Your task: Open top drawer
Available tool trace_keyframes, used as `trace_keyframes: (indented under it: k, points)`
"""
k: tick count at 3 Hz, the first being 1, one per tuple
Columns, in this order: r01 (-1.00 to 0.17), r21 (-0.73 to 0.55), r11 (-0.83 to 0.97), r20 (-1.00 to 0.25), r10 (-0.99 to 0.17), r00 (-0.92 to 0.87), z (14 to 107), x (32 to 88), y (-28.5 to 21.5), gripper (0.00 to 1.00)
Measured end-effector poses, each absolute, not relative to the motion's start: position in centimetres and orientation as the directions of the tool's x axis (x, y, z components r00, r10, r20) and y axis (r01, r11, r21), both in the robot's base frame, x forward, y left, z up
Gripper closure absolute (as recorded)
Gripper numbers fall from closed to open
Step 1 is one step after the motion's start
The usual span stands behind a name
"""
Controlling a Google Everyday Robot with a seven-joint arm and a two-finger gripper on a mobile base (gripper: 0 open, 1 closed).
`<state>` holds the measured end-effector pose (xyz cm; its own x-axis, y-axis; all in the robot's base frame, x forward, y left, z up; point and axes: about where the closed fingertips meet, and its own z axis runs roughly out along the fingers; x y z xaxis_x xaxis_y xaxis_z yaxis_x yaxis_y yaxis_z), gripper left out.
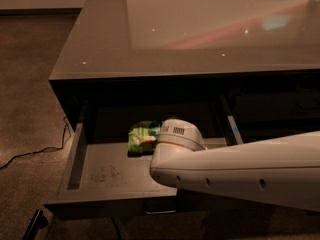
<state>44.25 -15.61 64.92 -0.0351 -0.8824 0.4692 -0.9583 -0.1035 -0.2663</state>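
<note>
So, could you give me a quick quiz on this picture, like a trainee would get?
1. True or false: the top drawer is shut.
2. What lies in the drawer? A) a green bag B) a red can C) a folded towel
3. Fill in: the hand is out of sight, hidden behind the white ___ that reaches in from the right, across the drawer's front.

Key: 1. False, it is pulled out. 2. A, near the back of the drawer. 3. arm.
</note>
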Motion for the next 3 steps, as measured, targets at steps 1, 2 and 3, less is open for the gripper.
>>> trace_keyframes:
  k: [1, 2, 3]
  points:
    - [-0.958, -0.266, -0.103, 0.469, -0.882, -0.035, 64.92, 44.25, -15.61, 0.13]
    - [-0.958, -0.266, -0.103, 0.469, -0.882, -0.035, 64.92, 44.25, -15.61, 0.0]
    - [-0.958, -0.266, -0.103, 0.469, -0.882, -0.035, 64.92, 44.25, -15.61, 0.0]
